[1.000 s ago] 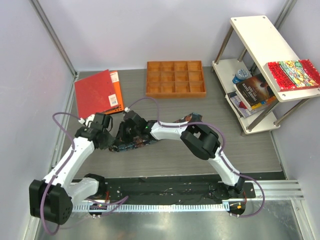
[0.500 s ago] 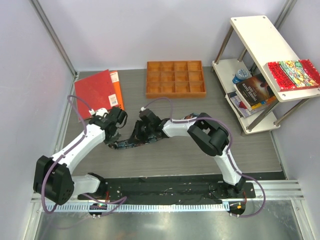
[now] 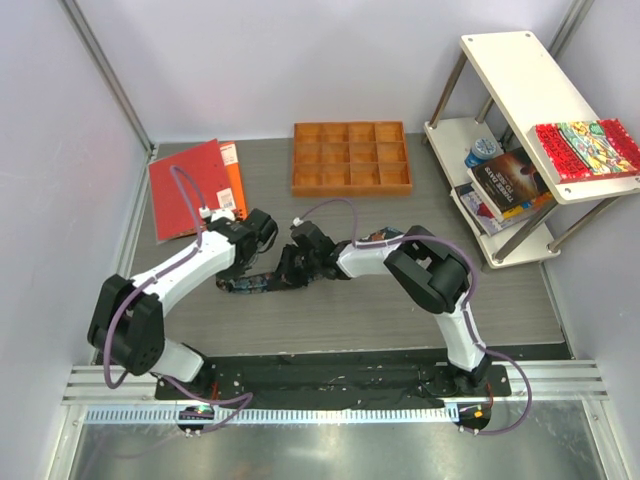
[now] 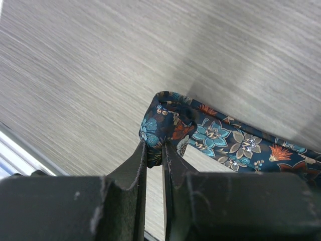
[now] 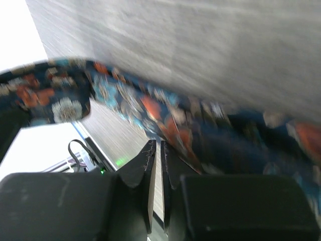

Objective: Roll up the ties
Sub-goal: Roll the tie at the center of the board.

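The tie is dark navy with an orange, red, teal and white floral print. It lies bunched on the grey table, and another part of it shows by the right arm's elbow. My left gripper is shut on a folded end of the tie above the table. My right gripper has its jaws together. The tie runs across just past its fingertips, blurred, and the narrow slit between the fingers shows only table.
A wooden tray with several compartments stands at the back. A red folder on an orange notebook lies at the back left. A white shelf unit at the right holds books, among them a red patterned book.
The right gripper has moved right and lower over the table. A longer stretch of the tie now shows between the grippers.
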Available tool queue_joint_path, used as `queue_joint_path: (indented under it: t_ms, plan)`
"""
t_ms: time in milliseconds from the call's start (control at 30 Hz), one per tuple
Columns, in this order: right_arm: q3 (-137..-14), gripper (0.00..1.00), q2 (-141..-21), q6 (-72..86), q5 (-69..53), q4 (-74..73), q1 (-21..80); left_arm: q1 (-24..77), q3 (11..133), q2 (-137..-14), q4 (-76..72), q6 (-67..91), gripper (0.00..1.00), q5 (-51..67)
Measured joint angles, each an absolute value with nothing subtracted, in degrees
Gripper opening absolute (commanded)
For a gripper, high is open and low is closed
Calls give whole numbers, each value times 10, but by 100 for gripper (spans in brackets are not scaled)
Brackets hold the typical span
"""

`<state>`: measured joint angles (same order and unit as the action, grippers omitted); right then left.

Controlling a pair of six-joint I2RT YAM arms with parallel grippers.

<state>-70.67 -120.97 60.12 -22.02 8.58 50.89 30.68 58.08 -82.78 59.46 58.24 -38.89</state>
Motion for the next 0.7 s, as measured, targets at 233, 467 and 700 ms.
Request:
queue_joint_path:
  t_ms: [233,467,700]
  plan:
    - [-658,19,-1153,595,-220,77,505,327,612,-889,603,597,8,-422]
    - [-565,19,-1036,586,-221,72,473,360,647,-960,616,608,8,-459]
    - [-469,20,-924,577,-214,51,437,394,687,-1036,634,618,7,-491]
